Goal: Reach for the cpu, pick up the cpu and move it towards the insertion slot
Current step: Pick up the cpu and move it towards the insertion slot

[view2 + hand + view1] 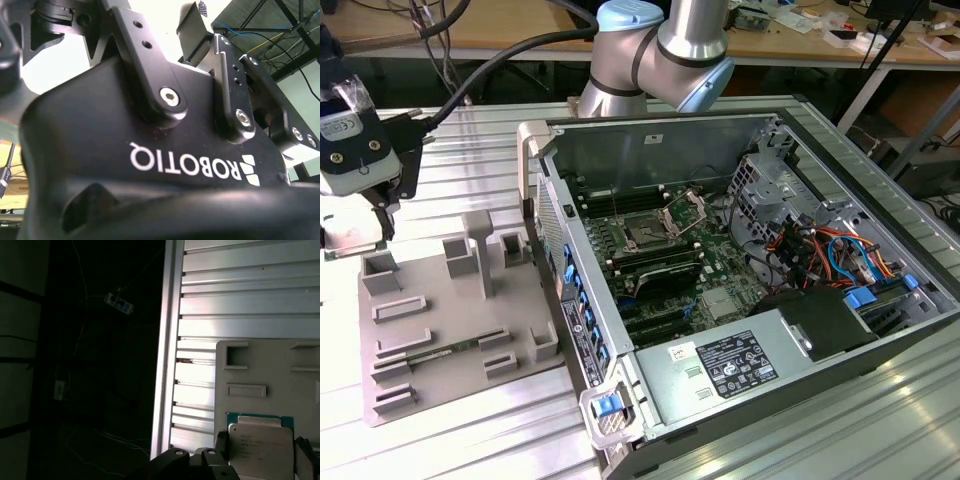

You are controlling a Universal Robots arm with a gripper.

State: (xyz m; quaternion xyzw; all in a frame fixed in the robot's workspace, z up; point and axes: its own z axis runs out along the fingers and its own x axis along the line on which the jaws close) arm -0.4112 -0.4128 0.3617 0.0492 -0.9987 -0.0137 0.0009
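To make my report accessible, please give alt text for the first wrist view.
A square silvery chip on a green board sits at the gripper, seen against a grey plastic tray with rectangular frames. The tray lies on a ribbed metal table; beyond its edge the room is dark.

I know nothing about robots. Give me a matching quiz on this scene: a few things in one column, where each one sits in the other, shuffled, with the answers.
Things
1. the cpu
2. the insertion slot
3. grey fixture plate
4. blue latch

Places
A. on the motherboard inside the open computer case
B. at the case's nearest corner in the exterior view
C. held in the gripper
D. flat on the ribbed metal table, to the exterior view's left of the case

Pairs: 1-C, 2-A, 3-D, 4-B.
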